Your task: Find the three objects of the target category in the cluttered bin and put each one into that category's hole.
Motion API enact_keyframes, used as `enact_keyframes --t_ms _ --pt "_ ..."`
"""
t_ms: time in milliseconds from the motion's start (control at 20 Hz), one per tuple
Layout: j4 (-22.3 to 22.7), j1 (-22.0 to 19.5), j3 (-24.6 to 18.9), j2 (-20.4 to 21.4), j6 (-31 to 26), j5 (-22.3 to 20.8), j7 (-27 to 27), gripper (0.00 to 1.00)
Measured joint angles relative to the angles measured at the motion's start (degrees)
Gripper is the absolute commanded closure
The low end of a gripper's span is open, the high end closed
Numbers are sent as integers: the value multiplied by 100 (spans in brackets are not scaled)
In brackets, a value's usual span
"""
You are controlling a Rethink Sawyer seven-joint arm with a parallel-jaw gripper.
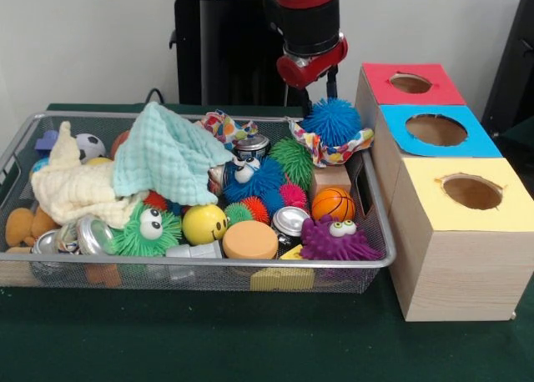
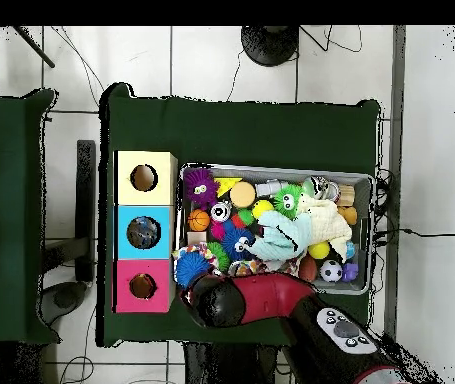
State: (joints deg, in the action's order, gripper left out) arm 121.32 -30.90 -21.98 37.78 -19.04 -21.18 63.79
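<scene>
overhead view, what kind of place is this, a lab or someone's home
Most likely a robotics lab or test cell. A red robot arm reaches over a green-covered table, cables trail across the tiled floor, and three colour-topped sorting boxes flank a toy-filled mesh bin.

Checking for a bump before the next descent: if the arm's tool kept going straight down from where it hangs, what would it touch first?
Probably the blue spiky rubber ball at the silver wire mesh bin's far corner by the red-topped box. The tool hangs just above it; depth is unclear, so it might slip just beside the ball.
</scene>
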Motion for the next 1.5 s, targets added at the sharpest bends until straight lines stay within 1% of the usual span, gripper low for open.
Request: enact_keyframes --t_ms 300,750,800,1100,1500 --pt "60 1 0 -242 417 2 0 0" --pt "78 82 29 -461 857 4 0 0" --pt "76 133 56 -464 941 5 0 100" --pt "98 139 58 -342 952 4 0 100" --pt "98 137 81 -309 952 2 0 100"
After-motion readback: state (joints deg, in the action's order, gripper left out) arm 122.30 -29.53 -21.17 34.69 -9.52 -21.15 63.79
